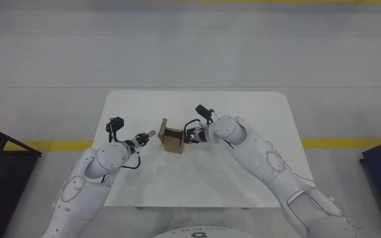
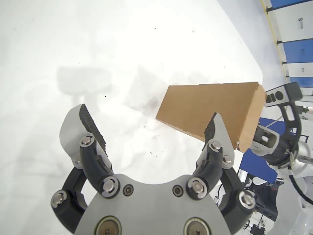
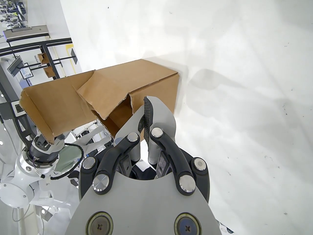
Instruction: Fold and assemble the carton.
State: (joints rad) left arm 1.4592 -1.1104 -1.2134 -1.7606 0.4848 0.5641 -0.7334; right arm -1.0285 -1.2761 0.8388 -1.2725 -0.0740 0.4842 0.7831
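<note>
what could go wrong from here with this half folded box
1. The right jaws are shut on nothing beside the brown cardboard carton; a hard push might crease or tear it.
2. The left jaws stand open, apart from the carton; a push from them could slide it over the smooth white table instead of folding the long loose flap.

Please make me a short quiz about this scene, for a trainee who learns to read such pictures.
1. True or false: the left hand is open.
2. What does the right hand grip? A) a wall of the carton; B) a tool; C) nothing.
3. Fill in: the white surface under the carton is a ____.
Key: 1 true; 2 C; 3 table.
</note>
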